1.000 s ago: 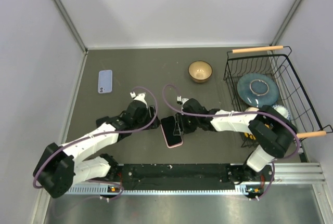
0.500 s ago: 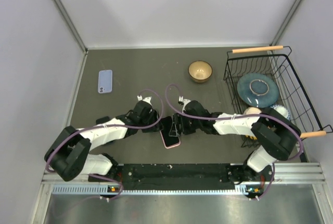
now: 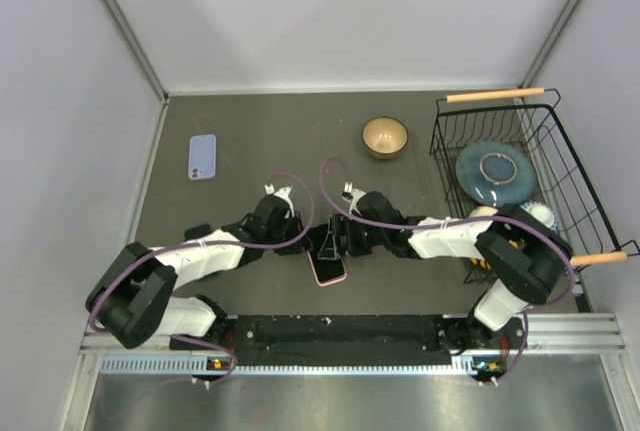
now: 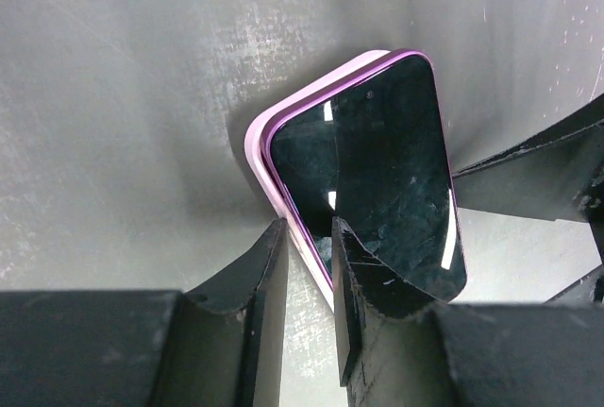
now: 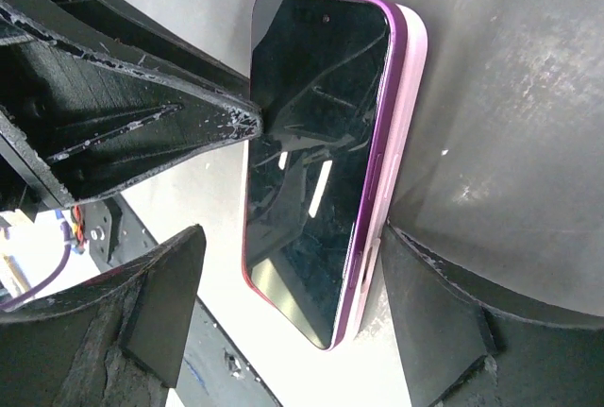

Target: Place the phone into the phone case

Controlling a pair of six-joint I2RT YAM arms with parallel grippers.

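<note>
The phone (image 3: 328, 269), with a dark screen and purple body, lies face up in the pink phone case (image 4: 260, 147) on the table just ahead of the arm bases. In the left wrist view, my left gripper (image 4: 310, 228) is nearly closed across the long left edge of case and phone (image 4: 377, 161). One finger rests over the screen and the other sits outside the case rim. My right gripper (image 5: 291, 232) is open and straddles the phone (image 5: 316, 143). Its right finger touches the case side (image 5: 404, 114) and its left finger stands apart. Both grippers meet over the phone in the top view: left (image 3: 305, 236), right (image 3: 333, 238).
A light blue phone-shaped item (image 3: 202, 156) lies at the far left. A tan bowl (image 3: 385, 137) sits at the back middle. A black wire basket (image 3: 445, 151) with a blue plate (image 3: 497, 173) stands at the right. The metal base rail (image 3: 340, 336) runs on the near side of the phone.
My left gripper has lowered and closed further at the phone's left edge. The right gripper has opened wider and the phone has shifted slightly left.
</note>
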